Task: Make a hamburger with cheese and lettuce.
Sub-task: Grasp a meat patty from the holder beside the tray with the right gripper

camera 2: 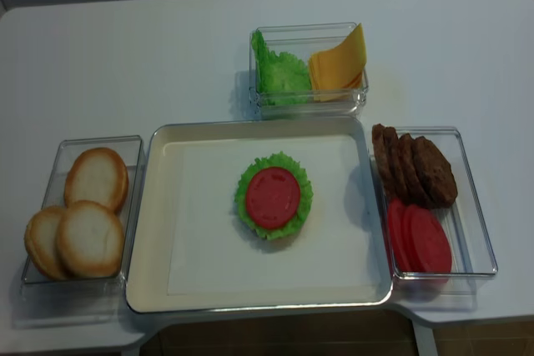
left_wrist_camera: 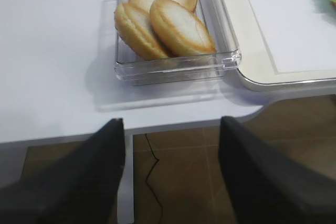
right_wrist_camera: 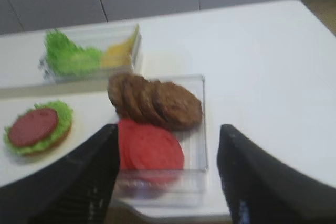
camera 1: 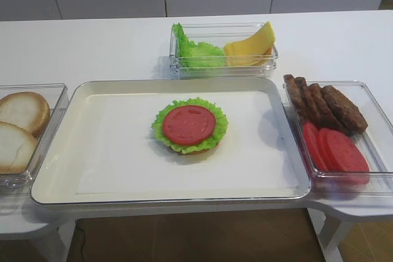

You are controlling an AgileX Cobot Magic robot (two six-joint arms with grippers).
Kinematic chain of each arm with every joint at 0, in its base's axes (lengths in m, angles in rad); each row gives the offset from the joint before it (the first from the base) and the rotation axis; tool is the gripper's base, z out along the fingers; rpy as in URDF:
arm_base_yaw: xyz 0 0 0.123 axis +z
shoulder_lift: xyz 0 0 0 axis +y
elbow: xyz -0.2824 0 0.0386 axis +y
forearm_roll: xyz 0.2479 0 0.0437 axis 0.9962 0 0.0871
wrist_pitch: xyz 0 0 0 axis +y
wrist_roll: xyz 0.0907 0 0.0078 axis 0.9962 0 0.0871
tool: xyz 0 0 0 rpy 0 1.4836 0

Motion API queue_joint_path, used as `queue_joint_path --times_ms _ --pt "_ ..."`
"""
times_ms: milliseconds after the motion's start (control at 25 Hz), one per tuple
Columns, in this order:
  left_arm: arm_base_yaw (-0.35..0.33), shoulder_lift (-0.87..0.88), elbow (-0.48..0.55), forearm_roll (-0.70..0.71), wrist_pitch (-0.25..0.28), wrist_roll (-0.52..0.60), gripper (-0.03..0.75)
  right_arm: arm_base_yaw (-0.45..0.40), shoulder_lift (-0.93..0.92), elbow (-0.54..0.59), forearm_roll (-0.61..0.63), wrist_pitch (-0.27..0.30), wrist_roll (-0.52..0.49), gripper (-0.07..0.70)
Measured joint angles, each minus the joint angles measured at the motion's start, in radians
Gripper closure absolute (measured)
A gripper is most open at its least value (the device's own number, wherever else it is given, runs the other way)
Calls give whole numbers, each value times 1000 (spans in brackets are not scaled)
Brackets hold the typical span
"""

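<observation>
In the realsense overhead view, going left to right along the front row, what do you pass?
Bun halves in a clear box → the tray with the hamburger, tomato on top → a clear box of tomato slices, with brown patties behind them.

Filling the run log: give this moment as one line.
hamburger: bun, lettuce, tomato on tray | cheese: in bin | right gripper: open, short of patties' box | left gripper: open, empty

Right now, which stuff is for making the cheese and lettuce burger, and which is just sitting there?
For the burger:
- the hamburger on the tray, with bun, leaf and tomato so far
- the cheese
- the lettuce

Just sitting there:
- loose patties
- tomato slices
- plain bun halves
</observation>
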Motion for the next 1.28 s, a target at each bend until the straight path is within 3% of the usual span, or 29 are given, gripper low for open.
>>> queue_joint_path --times_ms 120,440,880,1120,1280 --pt "0 0 0 0 0 0 293 0 38 -46 34 -83 32 185" --pt "0 0 0 0 0 0 293 0 407 -192 72 -125 22 185" --pt "0 0 0 0 0 0 293 4 952 -463 127 -119 -15 185" --pt "0 0 0 0 0 0 293 119 1185 -626 135 -86 -13 186" --pt "0 0 0 0 0 0 293 228 1331 -731 50 -59 72 191"
